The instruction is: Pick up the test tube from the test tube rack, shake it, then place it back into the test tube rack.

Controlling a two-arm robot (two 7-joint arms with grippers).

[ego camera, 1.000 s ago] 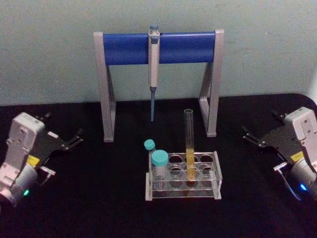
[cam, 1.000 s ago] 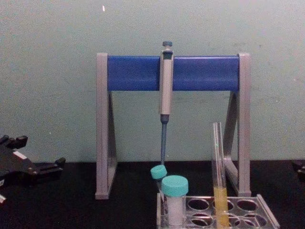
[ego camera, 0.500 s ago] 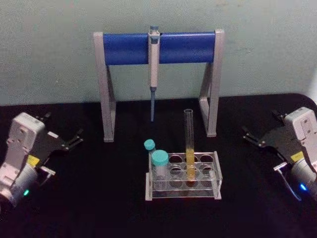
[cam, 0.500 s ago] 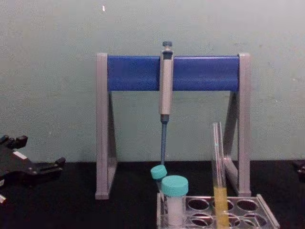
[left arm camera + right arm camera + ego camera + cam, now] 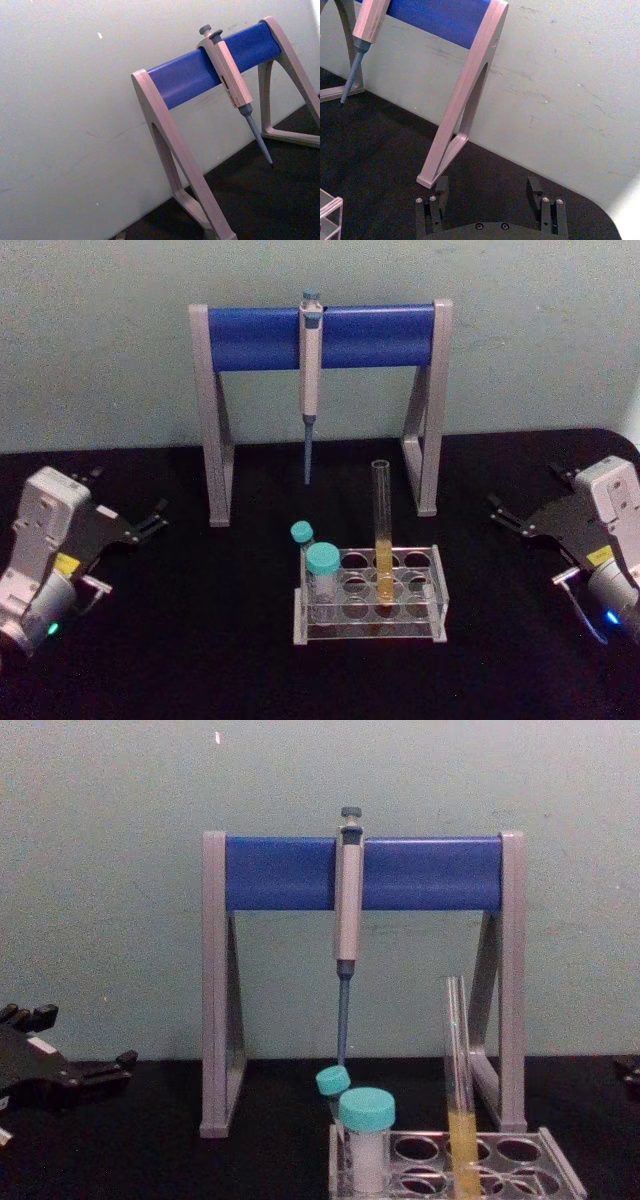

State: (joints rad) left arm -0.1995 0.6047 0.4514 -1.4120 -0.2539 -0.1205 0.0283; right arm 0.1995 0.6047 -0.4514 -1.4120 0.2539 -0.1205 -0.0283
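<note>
The test tube (image 5: 382, 520) stands upright in the test tube rack (image 5: 366, 622) near the table's middle, yellow-orange liquid filling its lower third. The chest view shows the test tube (image 5: 457, 1060) rising from the rack (image 5: 562, 1172) at the lower right. My left gripper (image 5: 128, 496) rests open at the table's left side, far from the rack, and is also visible at the chest view's left edge (image 5: 75, 1040). At the right side my right gripper (image 5: 525, 492) is open and holds nothing; its two fingers stand well apart in the right wrist view (image 5: 487, 189).
A tall grey-and-blue pipette stand (image 5: 260, 337) stands behind the rack with a pipette (image 5: 310, 370) hanging from its bar. Two teal-capped vials (image 5: 323, 562) sit in the rack's left end. Black tabletop lies open between each gripper and the rack.
</note>
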